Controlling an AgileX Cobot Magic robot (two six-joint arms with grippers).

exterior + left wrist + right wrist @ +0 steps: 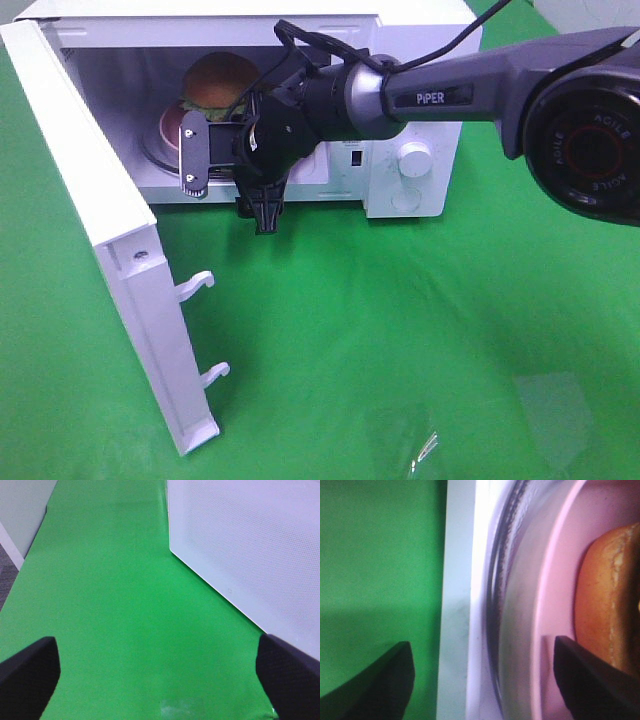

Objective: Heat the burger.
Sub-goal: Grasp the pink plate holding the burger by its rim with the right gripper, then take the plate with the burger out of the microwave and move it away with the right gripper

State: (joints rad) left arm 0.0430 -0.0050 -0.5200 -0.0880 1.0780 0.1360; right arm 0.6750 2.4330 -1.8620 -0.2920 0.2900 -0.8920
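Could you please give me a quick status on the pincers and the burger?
Left pincer open over green cloth. Right pincer open at the microwave mouth, holding nothing. Burger on pink plate inside, door open. Nothing in the way.

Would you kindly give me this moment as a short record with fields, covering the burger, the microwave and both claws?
burger: on the pink plate, inside the microwave
microwave door: swung wide open
right claw: open, at the oven's mouth by the plate's edge, holding nothing
left claw: open, empty, over the green cloth beside the door
heating: not yet started, door still open
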